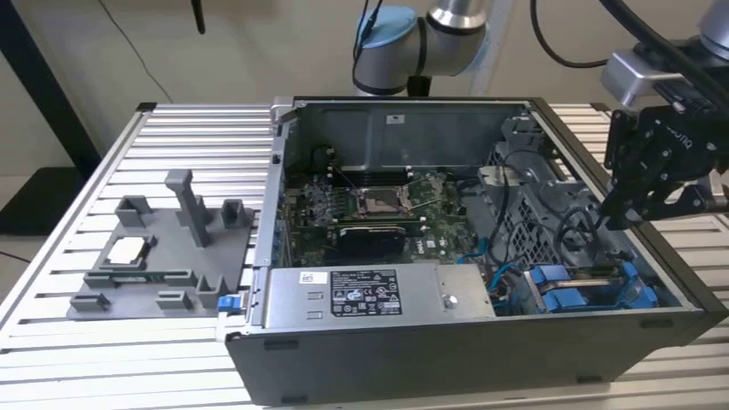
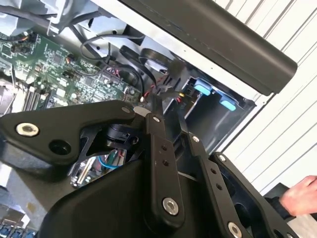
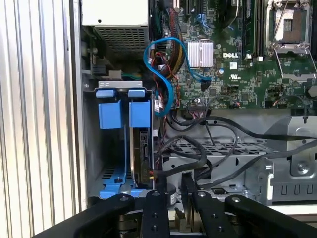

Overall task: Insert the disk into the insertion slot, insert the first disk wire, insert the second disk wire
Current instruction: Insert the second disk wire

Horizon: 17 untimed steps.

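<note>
Though the fingers stand only a little apart, nothing shows between them, so they look empty. Just beside them in the first wrist view, a plug on a black wire lies at the near end of the disk; I cannot tell whether it is seated. The disk stands on edge in its bay, already in the slot by the look of it. Its long axis runs straight away from the fingers to its blue tab. Beyond the tab a blue wire loops over the board. The exterior view sets the fingers above the case, by its wall on the exterior view's right. The second wrist view adds a person's hand outside that wall, over the worktop.
</note>
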{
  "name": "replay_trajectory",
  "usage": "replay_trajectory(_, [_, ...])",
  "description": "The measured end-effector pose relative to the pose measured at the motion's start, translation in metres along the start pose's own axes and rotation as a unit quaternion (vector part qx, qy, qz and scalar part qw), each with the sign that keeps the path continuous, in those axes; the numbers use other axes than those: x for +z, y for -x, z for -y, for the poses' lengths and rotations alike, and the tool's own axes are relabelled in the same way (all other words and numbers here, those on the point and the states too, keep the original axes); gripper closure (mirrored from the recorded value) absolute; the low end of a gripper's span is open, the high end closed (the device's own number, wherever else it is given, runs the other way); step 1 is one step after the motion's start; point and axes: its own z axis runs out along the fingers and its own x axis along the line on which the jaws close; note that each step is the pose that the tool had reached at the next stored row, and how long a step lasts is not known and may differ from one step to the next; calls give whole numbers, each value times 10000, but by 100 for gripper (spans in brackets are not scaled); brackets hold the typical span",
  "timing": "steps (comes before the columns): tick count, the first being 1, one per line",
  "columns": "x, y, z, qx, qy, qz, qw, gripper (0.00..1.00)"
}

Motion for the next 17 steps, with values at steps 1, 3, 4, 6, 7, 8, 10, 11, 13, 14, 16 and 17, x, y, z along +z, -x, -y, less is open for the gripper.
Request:
replay_trajectory(1, [0,15,6,0,0,0,10000,73])
replay_trajectory(3, [1,30,31,1,0,0,10000,73])
replay_trajectory(4, [1,33,50,1,0,1,10000,73])
replay_trajectory(6, [0,38,92,1,0,2,10000,73])
replay_trajectory(7, [0,40,114,1,0,4,10000,73])
replay_trajectory(8, [-1,42,133,1,0,5,10000,73])
replay_trajectory(10, [-2,47,173,1,0,11,10000,73])
replay_trajectory(11, [-2,50,195,1,0,15,10000,73])
replay_trajectory(13, [-2,53,235,1,1,23,10000,73])
replay_trajectory(14, [-2,54,253,1,1,27,10000,73])
replay_trajectory(16, [-2,55,286,1,1,33,10000,73])
replay_trajectory(17, [-2,55,300,1,1,34,10000,73])
